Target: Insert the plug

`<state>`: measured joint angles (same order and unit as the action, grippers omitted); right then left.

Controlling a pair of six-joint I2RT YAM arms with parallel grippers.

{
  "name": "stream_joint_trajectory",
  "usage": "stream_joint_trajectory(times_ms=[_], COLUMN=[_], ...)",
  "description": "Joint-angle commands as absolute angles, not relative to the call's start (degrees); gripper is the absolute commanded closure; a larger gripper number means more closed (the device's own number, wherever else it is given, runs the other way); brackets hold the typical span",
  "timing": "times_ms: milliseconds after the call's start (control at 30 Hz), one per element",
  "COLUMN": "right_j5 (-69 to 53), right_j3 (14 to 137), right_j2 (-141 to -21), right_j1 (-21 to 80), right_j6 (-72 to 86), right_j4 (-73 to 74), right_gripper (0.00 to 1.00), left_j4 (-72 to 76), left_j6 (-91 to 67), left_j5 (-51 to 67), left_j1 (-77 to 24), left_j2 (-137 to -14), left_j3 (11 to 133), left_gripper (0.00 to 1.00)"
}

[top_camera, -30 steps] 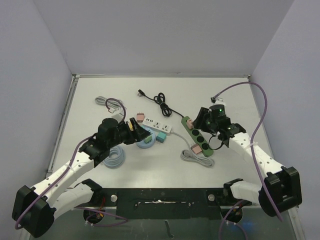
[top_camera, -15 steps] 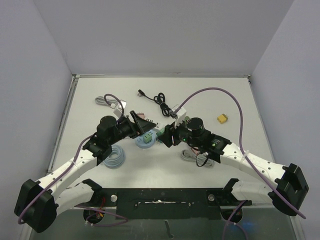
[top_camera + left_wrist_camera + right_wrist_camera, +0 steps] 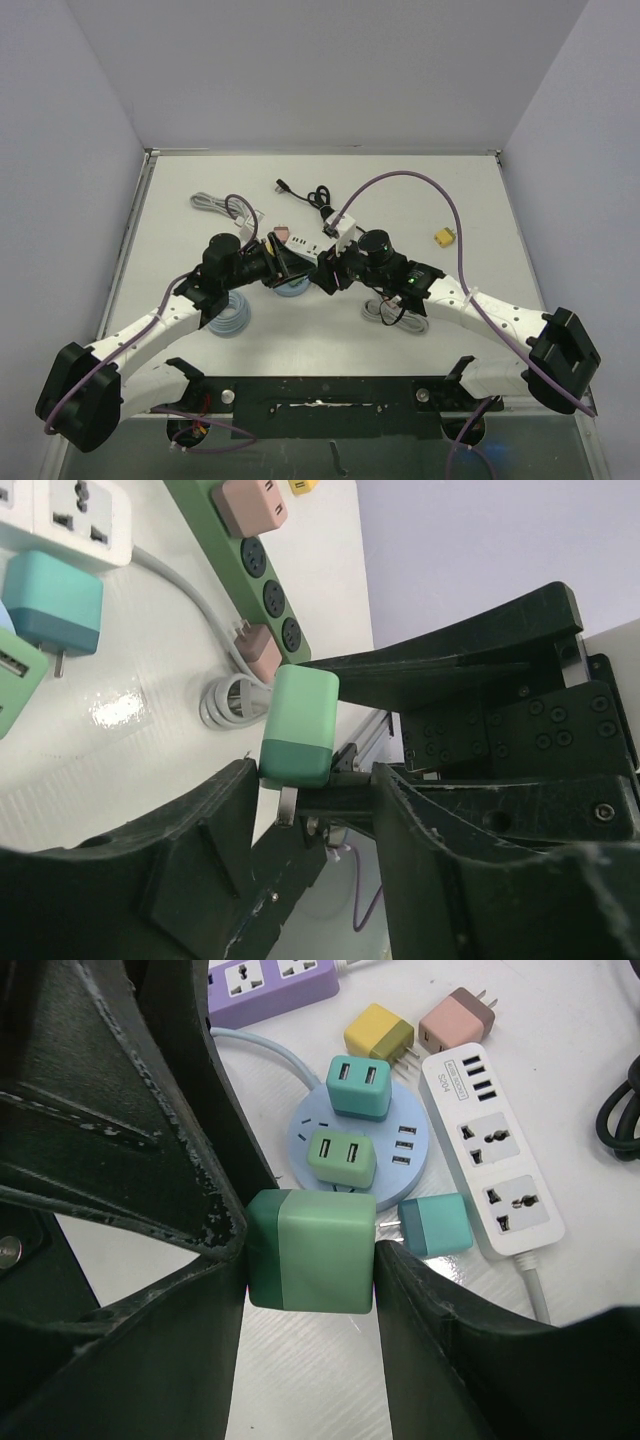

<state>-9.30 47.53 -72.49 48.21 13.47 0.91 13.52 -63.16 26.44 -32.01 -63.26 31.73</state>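
the right arm has swung across the table. a second ago its fingers were over at the green power strip (image 3: 250,550) toward the right edge, and half a second ago they were already nearing the middle. now the right gripper (image 3: 328,272) sits tip to tip with the left gripper (image 3: 290,265), which has pushed only a little further out from its spot by the round blue hub (image 3: 415,1100).

the green plug (image 3: 310,1250) is pinched lengthwise between the right fingers, one on each end. it hangs in the air near the middle of the table, just to the right of the hub. its metal prongs are bare and point toward the table's near edge (the left wrist view catches them below the darker green end), so it is in no socket yet.

the left fingers are spread wide, with one tip just beside the plug's dark end. i cannot tell whether that tip touches it.

this looks like the carry is over and either a handover or a two-handed line-up is beginning. free sockets lie close: the white power strip (image 3: 490,1150) beside the hub, toward the far edge, and the hub's own top, which already carries two small usb plugs. a loose teal plug (image 3: 435,1225) lies on the table against the hub and could crowd the approach.
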Motion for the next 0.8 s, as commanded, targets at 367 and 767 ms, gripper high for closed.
stream_joint_trajectory(times_ms=[367, 767], right_j5=[-15.4, -27.4], right_j3=[50.3, 43.1], right_j2=[-71.8, -57.7], right_j1=[48.1, 39.0], right_j6=[16.7, 24.3], right_j4=[-6.1, -5.3], right_gripper=[0.46, 0.1], left_j4=[19.0, 20.8], left_j6=[-61.4, -52.7], left_j5=[34.9, 37.4], left_j1=[-32.2, -30.7], left_j2=[-66.0, -61.3], left_j3=[32.3, 33.5], left_gripper=[0.68, 0.76])
